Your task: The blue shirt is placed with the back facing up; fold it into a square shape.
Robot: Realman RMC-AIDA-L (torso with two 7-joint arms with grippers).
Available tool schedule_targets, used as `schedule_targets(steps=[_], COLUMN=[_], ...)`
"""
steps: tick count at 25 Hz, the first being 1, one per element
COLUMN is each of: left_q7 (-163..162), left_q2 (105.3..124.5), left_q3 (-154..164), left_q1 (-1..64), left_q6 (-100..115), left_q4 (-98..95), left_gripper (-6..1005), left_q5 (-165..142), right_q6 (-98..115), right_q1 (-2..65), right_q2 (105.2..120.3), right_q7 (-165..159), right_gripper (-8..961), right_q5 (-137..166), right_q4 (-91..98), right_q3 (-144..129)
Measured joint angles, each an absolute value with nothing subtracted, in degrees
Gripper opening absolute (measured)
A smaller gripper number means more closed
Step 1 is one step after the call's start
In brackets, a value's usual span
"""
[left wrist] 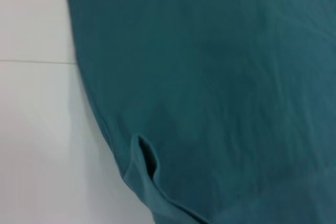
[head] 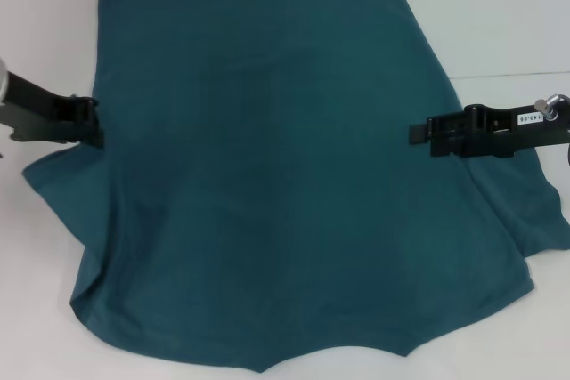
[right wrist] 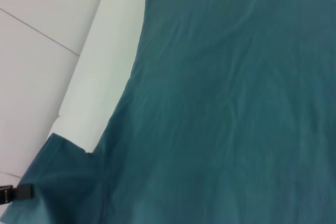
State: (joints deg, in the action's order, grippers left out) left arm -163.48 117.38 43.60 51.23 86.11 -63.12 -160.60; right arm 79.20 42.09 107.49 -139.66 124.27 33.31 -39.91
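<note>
The blue shirt (head: pixel 285 175) lies spread flat on the white table (head: pixel 499 15), one layer of cloth with its hem at the far side and its sleeves fanning out toward the robot. Judging by that, folding has barely begun: no sleeve or side is turned over yet, and every fold toward a square is still to be made. There is one shirt and two grippers. The left gripper (head: pixel 92 122) sits at the shirt's left edge near the sleeve, the right gripper (head: pixel 426 131) over its right side; the right holds nothing, but whether the left has pinched cloth, or how far the fingers of either are parted, I cannot tell. A small pucker (left wrist: pixel 144 156) shows at the shirt's edge in the left wrist view.
</note>
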Motion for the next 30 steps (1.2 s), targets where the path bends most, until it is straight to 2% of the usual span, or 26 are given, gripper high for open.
schedule_targets(steps=[9,14,23,30], left_q7=[-163.47,-164.07,-164.04,-162.94], left_q2=[120.16,120.76,120.86,118.23], left_q3=[45.40,46.62,45.25,44.36], left_q1=[53.83,54.47,54.21,54.05], left_q6=[85.86,81.01,76.06,75.07], left_q4=[-61.43,-56.37,-51.50,-45.32], left_gripper=[44,46,51,55], left_q5=[-160.28,-160.61,-158.79,-150.29], right_q6=[78.86,78.43,78.38,78.40], right_q1=[42.03,42.11,41.78,41.91], right_q2=[107.58,107.58,107.67,107.76], right_q7=[-139.66,-139.66,-139.71,-139.74], right_gripper=[537,534,527,523], right_q5=[124.28,124.28,124.27,124.28], right_q4=[33.01,32.66,32.54,32.52], right_q3=[-40.10,-40.57,-40.61,-40.60])
